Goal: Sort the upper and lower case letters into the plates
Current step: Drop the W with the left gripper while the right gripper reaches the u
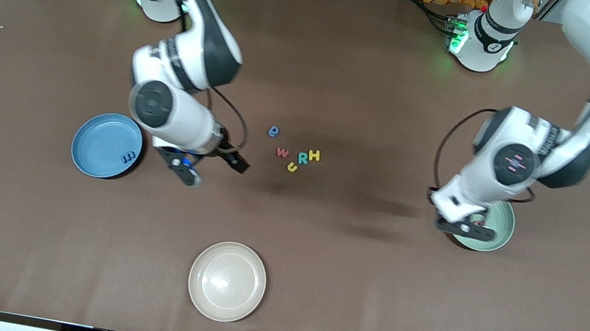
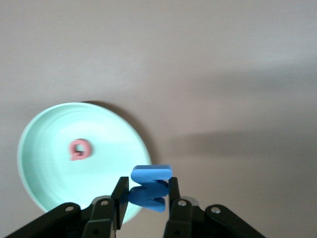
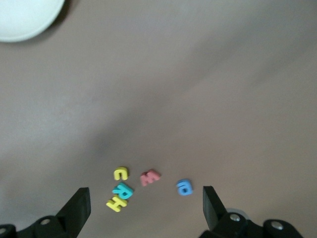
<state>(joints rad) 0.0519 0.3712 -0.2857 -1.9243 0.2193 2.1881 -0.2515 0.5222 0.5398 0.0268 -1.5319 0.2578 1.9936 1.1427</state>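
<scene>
Left wrist view showed the left hand clenched on a blue letter, edge-on between the fingers, hanging over the rim of the mint green plate, most likely so it could drop in beside the one pink letter lying there. The right hand hung released over bare bench at three o'clock from the light blue plate, which held one dark blue piece, apparently poised for the next pick. Five loose letters lay at mid-bench: blue, pink, teal and two yellow. One cream plate sat unused at six o'clock.
</scene>
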